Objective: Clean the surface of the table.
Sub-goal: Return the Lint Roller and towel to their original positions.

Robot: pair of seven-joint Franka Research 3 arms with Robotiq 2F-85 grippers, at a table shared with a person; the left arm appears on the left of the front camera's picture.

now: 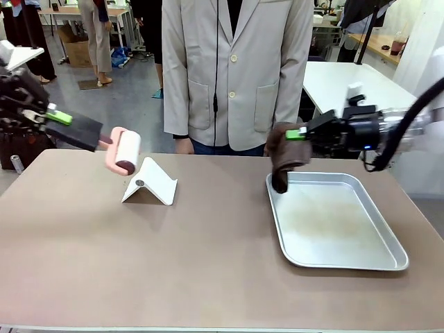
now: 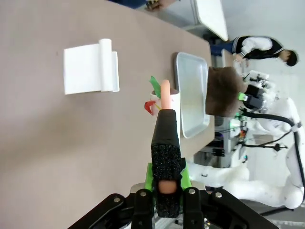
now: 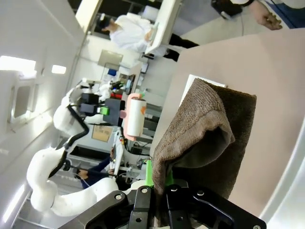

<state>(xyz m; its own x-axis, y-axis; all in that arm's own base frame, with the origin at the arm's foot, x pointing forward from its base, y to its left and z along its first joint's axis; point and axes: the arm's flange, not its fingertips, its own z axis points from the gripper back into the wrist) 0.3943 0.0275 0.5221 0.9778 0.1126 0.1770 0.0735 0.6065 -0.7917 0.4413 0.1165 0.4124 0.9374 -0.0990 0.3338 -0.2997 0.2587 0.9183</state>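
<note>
Both grippers clamped on tools, held above the worktop.

Nearest us we see the taupe worktop spanning the frame, bare along its near half. On its right side sits a silver tray; left of centre, farther back, a white folded stand rests on the surface. Our right gripper is closed on a brown cloth, which hangs with its lower end over the tray's far-left corner. Our left gripper is closed on the black handle of a lint roller; the white roll and pink neck hang above the worktop, just left of the stand. Farthest back, a person in a pale jacket stands at the far edge.
</note>
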